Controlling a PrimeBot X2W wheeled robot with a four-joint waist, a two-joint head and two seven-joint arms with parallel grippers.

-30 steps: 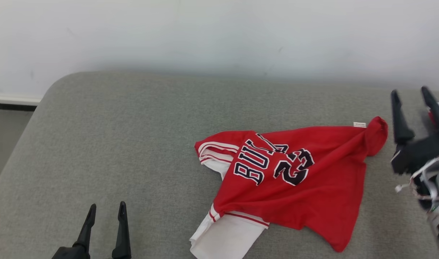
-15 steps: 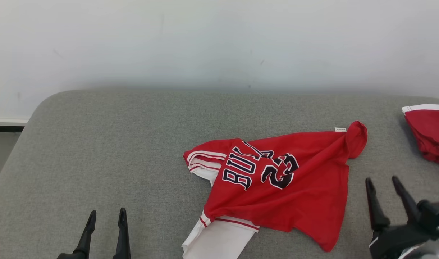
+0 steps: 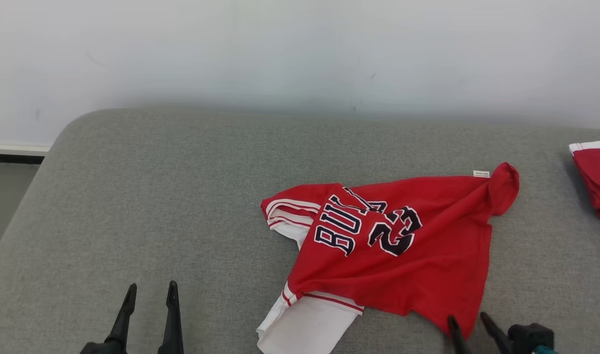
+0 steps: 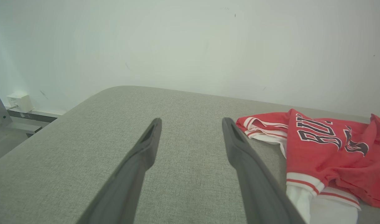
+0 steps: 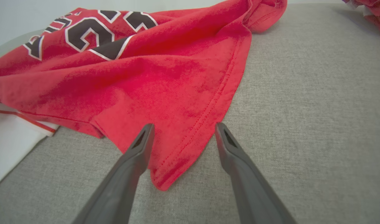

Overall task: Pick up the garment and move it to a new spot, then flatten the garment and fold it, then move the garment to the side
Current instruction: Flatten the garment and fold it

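Jersey (image 3: 427, 265) runs lengthwise left-right, striped end leftward; left gripper (image 3: 152, 287) and right gripper (image 3: 467, 319) gape empty

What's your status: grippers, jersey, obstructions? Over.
Left gripper open, above bare cushion. Right gripper open, flanking near corner of jersey; crumpled, unheld. Another red garment far right, apart.

red jersey (image 3: 427, 265), dark white-edged letters "BUL", number "23", small white tag (image 3: 481, 173) unreadable

A grey fabric-covered padded surface (image 3: 157, 196) with a rounded corner stands against a plain white wall (image 3: 300, 49), with pale skirting (image 3: 14, 147) and grey floor (image 3: 5, 206) at its left.
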